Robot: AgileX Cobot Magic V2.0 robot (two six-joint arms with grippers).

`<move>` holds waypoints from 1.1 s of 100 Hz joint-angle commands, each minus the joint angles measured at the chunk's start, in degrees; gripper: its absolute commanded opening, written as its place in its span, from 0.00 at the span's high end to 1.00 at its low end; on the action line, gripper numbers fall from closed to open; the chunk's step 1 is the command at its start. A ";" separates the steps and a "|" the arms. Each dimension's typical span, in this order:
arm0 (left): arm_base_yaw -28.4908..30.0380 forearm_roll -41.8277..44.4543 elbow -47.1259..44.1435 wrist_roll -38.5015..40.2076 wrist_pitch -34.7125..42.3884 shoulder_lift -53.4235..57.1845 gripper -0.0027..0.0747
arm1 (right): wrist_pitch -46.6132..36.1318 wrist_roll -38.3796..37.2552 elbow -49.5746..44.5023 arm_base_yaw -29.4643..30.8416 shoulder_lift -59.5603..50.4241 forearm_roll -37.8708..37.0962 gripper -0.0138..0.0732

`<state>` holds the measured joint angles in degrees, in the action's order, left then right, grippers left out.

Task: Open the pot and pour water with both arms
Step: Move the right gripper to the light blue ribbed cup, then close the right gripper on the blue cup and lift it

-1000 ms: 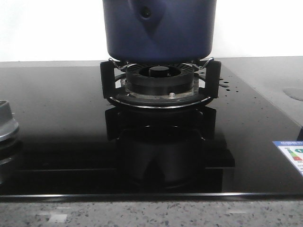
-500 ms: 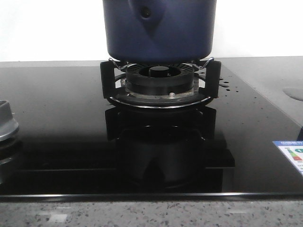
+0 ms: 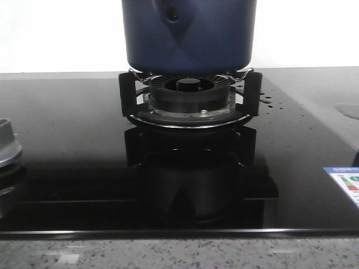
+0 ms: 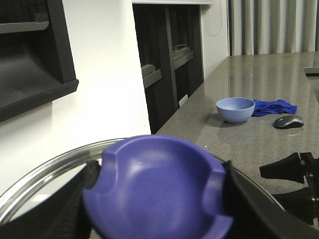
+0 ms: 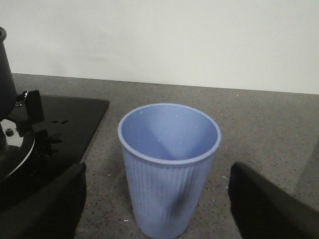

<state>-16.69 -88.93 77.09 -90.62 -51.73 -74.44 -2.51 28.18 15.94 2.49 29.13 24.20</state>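
Sitting on the burner stand (image 3: 189, 100), the pot (image 3: 189, 35) is seen only by its lower body in the front view. A purple knob (image 4: 157, 188) on a glass lid (image 4: 47, 172) is clamped between the left gripper's fingers (image 4: 50, 214). The right gripper (image 5: 158, 209) is spread wide around a blue cup (image 5: 168, 167) on the bench (image 5: 259, 124), not touching it. The lid should be kept level and clear while the cup is grasped low on its wall.

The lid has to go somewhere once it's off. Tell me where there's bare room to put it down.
Free: the black glass between the burner stand under the pot and the grey knob; the countertop beyond the bowl. Crowded: around the bowl, blue cloth and mouse, and at the cup between the right fingers.
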 commanded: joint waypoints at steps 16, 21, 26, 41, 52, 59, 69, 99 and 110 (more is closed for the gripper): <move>0.09 -5.04 1.88 0.65 -0.07 1.36 0.56 | -8.64 0.21 1.56 0.04 6.26 2.38 0.22; 0.09 -5.04 1.88 0.65 -0.07 1.36 0.56 | -9.77 0.21 1.56 0.04 7.78 2.52 0.22; 0.09 -5.04 1.88 0.65 -0.07 1.36 0.56 | -10.22 0.21 1.85 0.04 9.29 2.52 0.22; 0.09 -5.04 1.88 0.65 -0.07 1.36 0.56 | -11.96 0.12 1.88 0.04 13.24 2.52 0.22; 0.09 -5.04 1.88 0.65 -0.07 1.36 0.56 | -13.37 -0.04 1.88 0.04 14.38 2.52 0.22; 0.09 -5.04 1.88 0.65 -0.07 1.36 0.56 | -14.56 -0.31 1.88 0.04 14.64 2.52 0.22; 0.09 -5.04 1.88 0.65 -0.07 1.36 0.56 | -14.96 -0.83 1.88 0.04 14.64 2.52 0.22; 0.09 -5.04 1.88 0.65 -0.07 1.36 0.56 | -14.22 -2.28 1.97 -2.08 15.98 2.52 0.08; 0.09 -5.04 1.88 0.65 -0.07 1.36 0.56 | -16.61 -2.28 1.97 -2.63 15.98 2.52 0.08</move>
<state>-16.69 -88.93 77.09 -90.62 -51.90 -74.67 -13.20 26.24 15.94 0.20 45.09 27.11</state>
